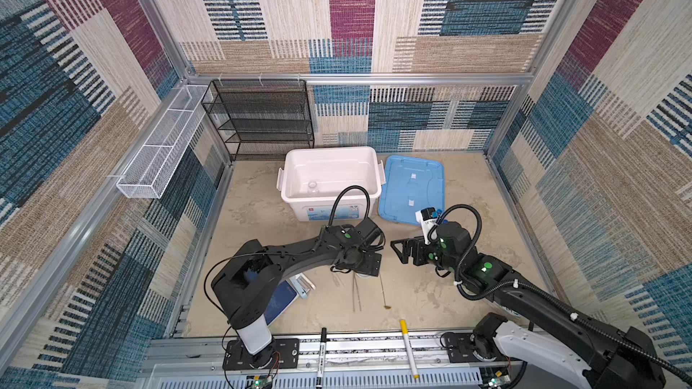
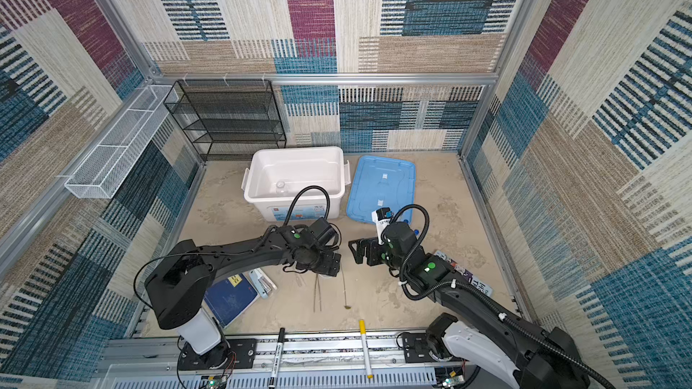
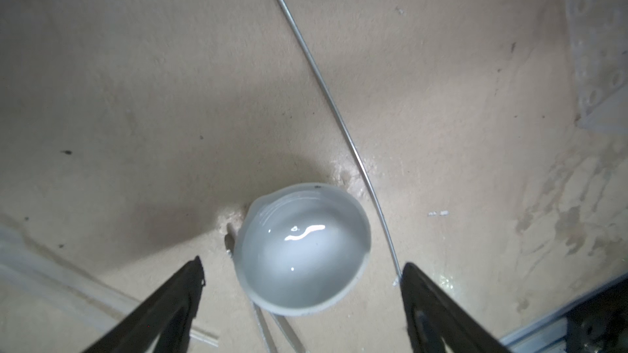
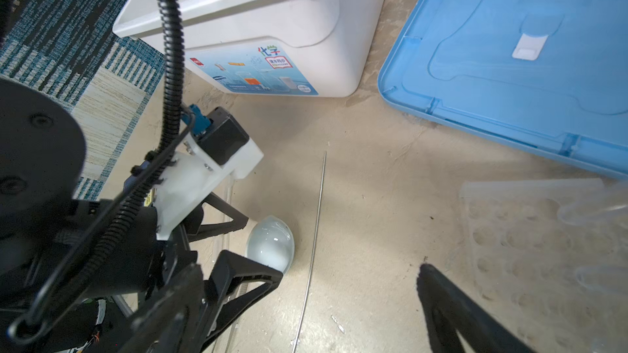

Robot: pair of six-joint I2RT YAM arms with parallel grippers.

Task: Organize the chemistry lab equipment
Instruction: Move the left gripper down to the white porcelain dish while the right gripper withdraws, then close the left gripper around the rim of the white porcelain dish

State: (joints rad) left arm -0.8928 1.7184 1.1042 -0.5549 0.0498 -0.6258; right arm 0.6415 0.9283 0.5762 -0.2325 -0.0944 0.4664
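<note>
White dish (image 3: 304, 249) upright on the sandy table (image 3: 136, 62), we see our left gripper (image 3: 303, 268) spread wide on either side of it without touching, thin spoon (image 3: 326, 89) handle just beside the dish, our right gripper (image 1: 398, 252) spread too, holding nothing, clear rack (image 4: 509, 249) close by it.

On the tabletop (image 1: 430, 293) a white bin (image 1: 329, 150) held what looked like a small glass beaker (image 1: 312, 187), a blue lid (image 1: 412, 185) lay just beside it, metal tweezers (image 1: 355, 291) and a long thin spoon (image 1: 383, 291) lay side by side nearer the front, and the right fingers (image 1: 397, 248) pointed toward the left arm (image 1: 299, 252).
</note>
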